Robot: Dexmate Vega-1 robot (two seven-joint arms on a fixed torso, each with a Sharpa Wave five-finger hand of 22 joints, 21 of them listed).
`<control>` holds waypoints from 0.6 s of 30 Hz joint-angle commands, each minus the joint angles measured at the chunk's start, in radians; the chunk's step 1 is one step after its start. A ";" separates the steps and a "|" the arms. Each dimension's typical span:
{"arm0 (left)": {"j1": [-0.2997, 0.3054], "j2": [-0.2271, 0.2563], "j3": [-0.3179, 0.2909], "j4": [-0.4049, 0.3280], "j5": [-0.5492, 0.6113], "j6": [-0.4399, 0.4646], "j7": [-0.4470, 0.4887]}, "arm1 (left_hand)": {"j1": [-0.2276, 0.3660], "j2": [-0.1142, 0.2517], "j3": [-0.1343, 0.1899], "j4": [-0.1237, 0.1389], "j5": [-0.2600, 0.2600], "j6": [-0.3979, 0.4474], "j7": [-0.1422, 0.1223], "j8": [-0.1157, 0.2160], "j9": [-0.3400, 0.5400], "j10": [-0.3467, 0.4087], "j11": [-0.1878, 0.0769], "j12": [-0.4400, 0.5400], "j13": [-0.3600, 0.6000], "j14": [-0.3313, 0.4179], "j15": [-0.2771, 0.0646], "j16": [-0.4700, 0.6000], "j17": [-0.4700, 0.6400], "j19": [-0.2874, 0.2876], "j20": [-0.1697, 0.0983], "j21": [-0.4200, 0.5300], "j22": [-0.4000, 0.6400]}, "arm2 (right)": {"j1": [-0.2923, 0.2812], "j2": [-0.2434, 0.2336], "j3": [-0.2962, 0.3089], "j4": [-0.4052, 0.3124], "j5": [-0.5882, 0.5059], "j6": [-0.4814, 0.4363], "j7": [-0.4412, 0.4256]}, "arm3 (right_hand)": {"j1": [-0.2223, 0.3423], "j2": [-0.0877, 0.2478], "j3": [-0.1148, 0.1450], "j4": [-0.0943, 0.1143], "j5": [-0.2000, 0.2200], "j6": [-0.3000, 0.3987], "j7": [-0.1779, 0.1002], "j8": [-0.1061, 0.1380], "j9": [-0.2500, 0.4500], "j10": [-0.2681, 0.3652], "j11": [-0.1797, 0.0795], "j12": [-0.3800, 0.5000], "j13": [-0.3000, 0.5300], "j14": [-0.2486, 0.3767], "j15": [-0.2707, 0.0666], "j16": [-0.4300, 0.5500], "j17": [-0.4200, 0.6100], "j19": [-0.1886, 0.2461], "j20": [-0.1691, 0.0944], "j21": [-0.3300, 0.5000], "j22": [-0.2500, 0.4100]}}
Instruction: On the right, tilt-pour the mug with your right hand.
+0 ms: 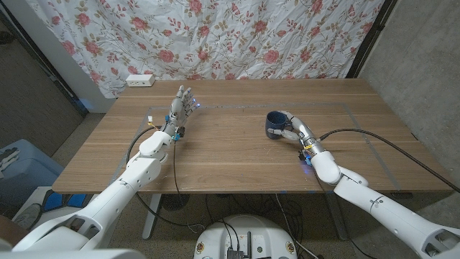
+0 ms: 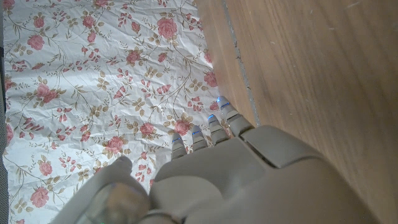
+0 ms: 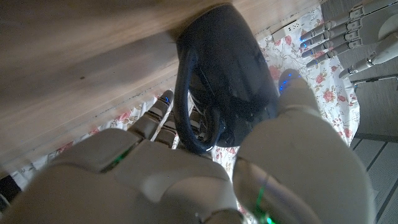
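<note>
On the right side of the wooden tabletop [image 1: 237, 155], the right hand [image 1: 296, 132] is part open around a dark blue mug [image 1: 274, 125], which sits at that hand's fingertips, on the side toward the tabletop's middle. The right wrist view shows the hand more closely: the fingers [image 3: 158, 112] reach in at the mug's handle [image 3: 186, 102] while the thumb [image 3: 292, 93] is beside the mug's rounded body [image 3: 230, 68] on the other side of the handle. In that same view the mug's far end meets the wood; whether it stands square or leans cannot be told. In the head view the mug appears upright, its opening facing up, though the angle is hard to judge at that size.

Well apart from the mug, across the tabletop, the left hand [image 1: 178, 109] holds nothing. It stands with its fingers [image 1: 186, 96] spread and stretched away from the robot, toward the flowered cloth [image 1: 215, 36] hanging behind the tabletop. The left wrist view looks along the palm of this hand [image 2: 249, 180] with the fingertips [image 2: 227, 112] reaching toward the same cloth. Beyond the left hand's fingertips, on the tabletop's back left corner by the cloth, lies a white power strip [image 1: 140, 80]. Black cables [image 1: 374, 140] trail from both wrists over the wood.
</note>
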 commanded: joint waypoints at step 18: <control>0.000 0.000 0.000 0.000 0.000 0.000 0.000 | -0.003 0.119 0.006 0.001 0.008 -0.003 -0.007 0.006 0.002 -0.004 -0.005 0.004 0.005 0.008 -0.004 0.005 0.005 0.009 0.000 0.006 0.003 | 0.009 0.033 -0.005 0.030 -0.029 0.012 -0.092 | 0.046 0.026 -0.021 0.012 0.002 0.180 -0.025 0.091 0.010 0.176 -0.037 0.042 0.024 0.136 -0.134 0.054 0.012 0.074 -0.043 -0.003 0.005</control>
